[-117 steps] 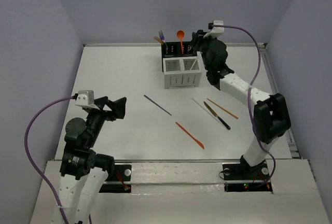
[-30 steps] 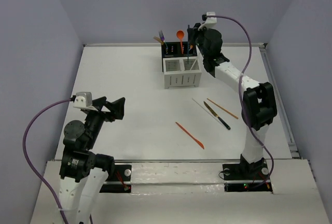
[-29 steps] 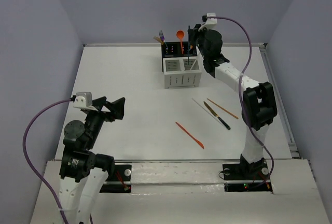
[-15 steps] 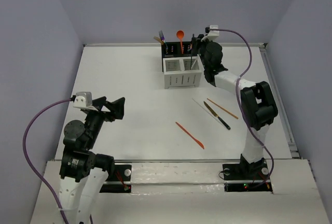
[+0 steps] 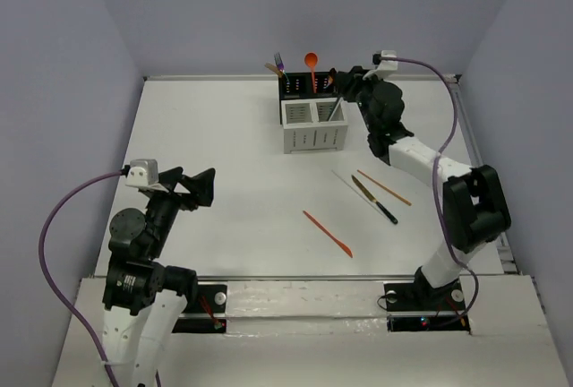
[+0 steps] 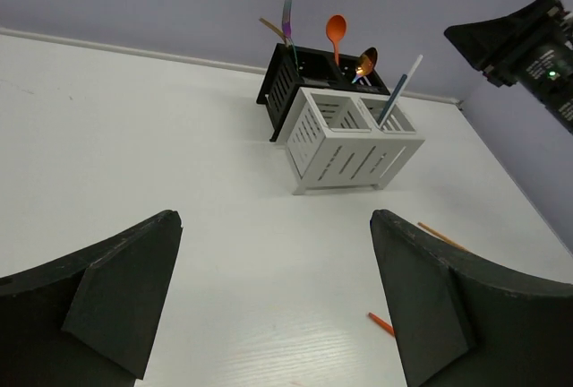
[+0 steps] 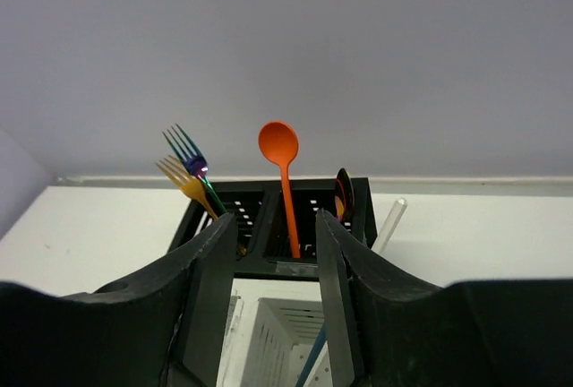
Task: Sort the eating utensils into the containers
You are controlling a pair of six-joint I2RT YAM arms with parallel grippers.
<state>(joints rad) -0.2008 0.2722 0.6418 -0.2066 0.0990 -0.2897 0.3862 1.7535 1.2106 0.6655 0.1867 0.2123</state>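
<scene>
a: top view first. where are the containers?
b: the containers (image 5: pixel 313 127) stand at the far side of the table (image 5: pixel 206 127), black pair behind, white pair in front. an orange spoon (image 5: pixel 311 61) and two forks (image 5: pixel 277 65) stand up from the black ones. a blue chopstick (image 5: pixel 336 107) leans in the right white one.
a: anything loose?
b: an orange knife (image 5: pixel 328 234), a dark knife (image 5: pixel 374 200) and an orange chopstick (image 5: pixel 384 187) lie flat on the near right of the table.
a: the claws?
b: the right gripper (image 5: pixel 340 81) hangs just beside the holders' far right corner. the left gripper (image 5: pixel 204 186) is well apart, near left.
a: left wrist view?
b: the left gripper (image 6: pixel 269 306) is spread wide with nothing between its jaws. the containers (image 6: pixel 345 141) are ahead, and the blue chopstick (image 6: pixel 397 93) leans in the right white one.
a: right wrist?
b: the right gripper (image 7: pixel 273 297) has parted jaws that grip nothing. the orange spoon (image 7: pixel 279 147) shows beyond the gap, with the forks (image 7: pixel 190 172) to the left.
</scene>
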